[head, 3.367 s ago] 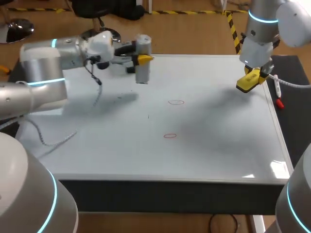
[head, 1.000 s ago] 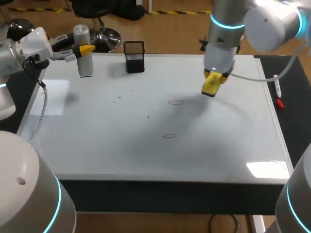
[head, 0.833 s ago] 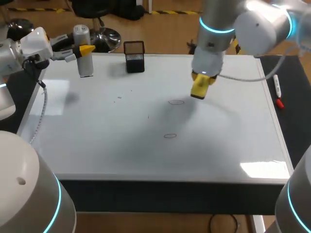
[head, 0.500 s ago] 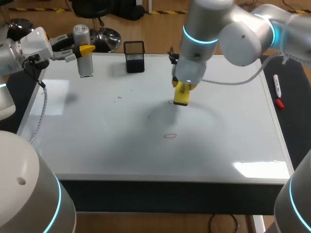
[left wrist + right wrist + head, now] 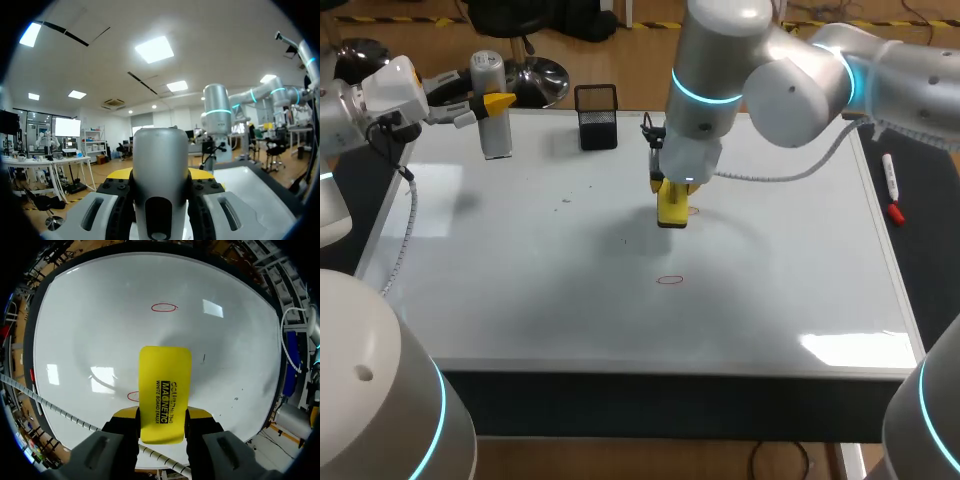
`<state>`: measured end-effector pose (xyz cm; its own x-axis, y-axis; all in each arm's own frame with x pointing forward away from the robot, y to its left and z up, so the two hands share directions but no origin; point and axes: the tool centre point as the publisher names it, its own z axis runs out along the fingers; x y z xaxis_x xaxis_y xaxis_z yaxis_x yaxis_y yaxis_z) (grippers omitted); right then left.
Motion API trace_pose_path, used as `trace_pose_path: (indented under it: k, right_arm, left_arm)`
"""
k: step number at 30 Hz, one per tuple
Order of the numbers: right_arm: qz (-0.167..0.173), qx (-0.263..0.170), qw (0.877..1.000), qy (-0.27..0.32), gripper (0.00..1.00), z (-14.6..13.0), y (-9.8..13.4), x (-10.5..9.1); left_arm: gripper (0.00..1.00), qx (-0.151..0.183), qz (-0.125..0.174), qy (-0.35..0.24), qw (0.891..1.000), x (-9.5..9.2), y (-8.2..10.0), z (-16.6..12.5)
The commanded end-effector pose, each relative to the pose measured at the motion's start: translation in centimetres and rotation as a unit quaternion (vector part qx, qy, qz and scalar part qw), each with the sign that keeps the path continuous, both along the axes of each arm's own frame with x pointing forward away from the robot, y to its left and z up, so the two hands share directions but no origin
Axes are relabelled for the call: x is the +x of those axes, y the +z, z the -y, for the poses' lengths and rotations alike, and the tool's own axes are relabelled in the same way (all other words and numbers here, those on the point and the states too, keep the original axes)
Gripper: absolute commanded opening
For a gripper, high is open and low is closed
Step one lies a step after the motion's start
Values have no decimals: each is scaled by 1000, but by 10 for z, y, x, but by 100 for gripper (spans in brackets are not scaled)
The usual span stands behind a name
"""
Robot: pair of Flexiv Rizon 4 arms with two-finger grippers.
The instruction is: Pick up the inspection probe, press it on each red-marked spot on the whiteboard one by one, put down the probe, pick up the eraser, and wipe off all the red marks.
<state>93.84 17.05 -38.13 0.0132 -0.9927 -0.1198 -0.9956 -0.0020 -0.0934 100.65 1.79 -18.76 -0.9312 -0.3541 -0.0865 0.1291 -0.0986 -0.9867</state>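
My right gripper (image 5: 672, 190) is shut on the yellow eraser (image 5: 672, 210), held low over the whiteboard (image 5: 520, 290) at the upper red mark (image 5: 693, 211), which peeks out beside it. The lower red mark (image 5: 670, 280) lies nearer the front. In the right wrist view the eraser (image 5: 165, 385) sits between the fingers of that gripper (image 5: 162, 422), with one red oval (image 5: 164, 307) ahead and another (image 5: 132, 396) half hidden beside it. My left gripper (image 5: 488, 103) is shut on the grey probe (image 5: 496, 130), upright at the board's back left corner; the probe (image 5: 160, 170) fills the gripper (image 5: 160, 197).
A black mesh holder (image 5: 597, 116) stands at the back edge of the board. Off the board's right edge, a white marker (image 5: 890, 176) and a small red cap (image 5: 895, 212) lie on the dark mat. A cable (image 5: 405, 230) hangs from my left arm over the left edge.
My right arm has carried the eraser leftward across the board to the upper red mark. Earlier the left arm drew the probe back to the left corner; it has since kept still.
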Motion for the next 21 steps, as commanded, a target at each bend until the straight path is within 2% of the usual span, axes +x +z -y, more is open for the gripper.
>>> trace_pose_path:
  k: [1, 21]
  right_arm:
    - [-1, 1, 1000, 11, 0, -8, -13, 6]
    - [-15, 4, 999, 50, 0, -11, -42, 4]
  left_arm:
    - [0, 1, 0, 3, 1000, -1, 2, 1]
    - [0, 1, 0, 3, 1000, -1, 2, 1]
